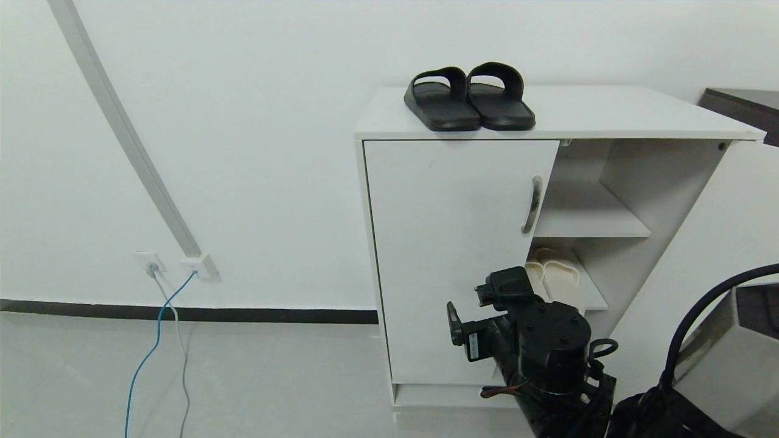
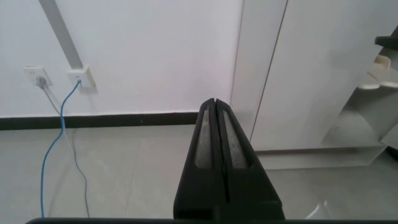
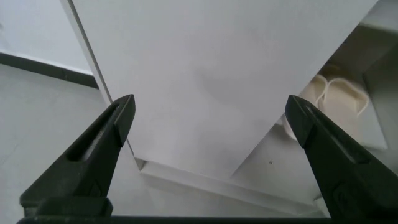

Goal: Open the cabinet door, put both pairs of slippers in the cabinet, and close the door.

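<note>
Head view. The pale slippers (image 1: pixel 555 274) on the lower shelf (image 1: pixel 593 298) of the cabinet (image 1: pixel 548 112) show only in part. The edge of the closed door (image 1: pixel 450 255) covers one side of the pair, and the right arm (image 1: pixel 548 340) covers their near ends and part of the cabinet's base. The open door (image 1: pixel 700 261) and the dark furniture (image 1: pixel 739 106) behind it are cut off by the right edge. Two cables (image 1: pixel 143 359) run out at the bottom edge.

Left wrist view. The slippers are cropped at the edge, with too little showing to count them.

Right wrist view. One finger (image 3: pixel 323 149) of the right tool (image 3: pixel 209 106) overlaps the shelf beside the slippers, and the door edge hides part of the nearer one.
</note>
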### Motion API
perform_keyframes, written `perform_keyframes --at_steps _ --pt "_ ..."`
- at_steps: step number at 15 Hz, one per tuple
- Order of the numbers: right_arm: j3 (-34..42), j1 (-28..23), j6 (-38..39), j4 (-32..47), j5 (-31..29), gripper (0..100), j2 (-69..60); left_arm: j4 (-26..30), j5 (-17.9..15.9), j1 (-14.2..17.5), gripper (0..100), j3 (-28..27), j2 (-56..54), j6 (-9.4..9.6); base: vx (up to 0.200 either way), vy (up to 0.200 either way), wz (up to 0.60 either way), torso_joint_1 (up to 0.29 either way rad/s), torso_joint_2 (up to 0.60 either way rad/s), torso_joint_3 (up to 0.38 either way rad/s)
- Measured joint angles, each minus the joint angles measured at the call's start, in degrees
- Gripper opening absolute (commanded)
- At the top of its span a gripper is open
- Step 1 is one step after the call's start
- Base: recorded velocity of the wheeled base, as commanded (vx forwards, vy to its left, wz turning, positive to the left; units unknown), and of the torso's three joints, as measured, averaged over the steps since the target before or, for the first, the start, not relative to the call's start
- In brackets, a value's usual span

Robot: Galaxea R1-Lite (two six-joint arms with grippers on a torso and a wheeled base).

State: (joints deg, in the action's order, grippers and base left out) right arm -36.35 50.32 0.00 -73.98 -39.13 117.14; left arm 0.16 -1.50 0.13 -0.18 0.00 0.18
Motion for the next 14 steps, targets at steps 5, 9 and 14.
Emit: perform_keyframes --at_steps 5,9,14 --pt "0.0 0.0 0.0 0.0 0.0 100 0.0 0.0 0.0 0.0 0 0.0 0.0 0.00 0.000 0.000 0.00 0.141 -0.47 -0.329" --pt "0.0 0.0 0.0 0.0 0.0 100 0.0 0.0 0.0 0.0 0 0.0 0.0 0.00 0.000 0.000 0.00 0.169 -0.49 -0.311" --pt "0.0 0.0 0.0 -0.1 0.0 100 0.1 0.0 0.0 0.0 0 0.0 0.0 0.02 0.000 0.000 0.00 0.205 -0.52 -0.319"
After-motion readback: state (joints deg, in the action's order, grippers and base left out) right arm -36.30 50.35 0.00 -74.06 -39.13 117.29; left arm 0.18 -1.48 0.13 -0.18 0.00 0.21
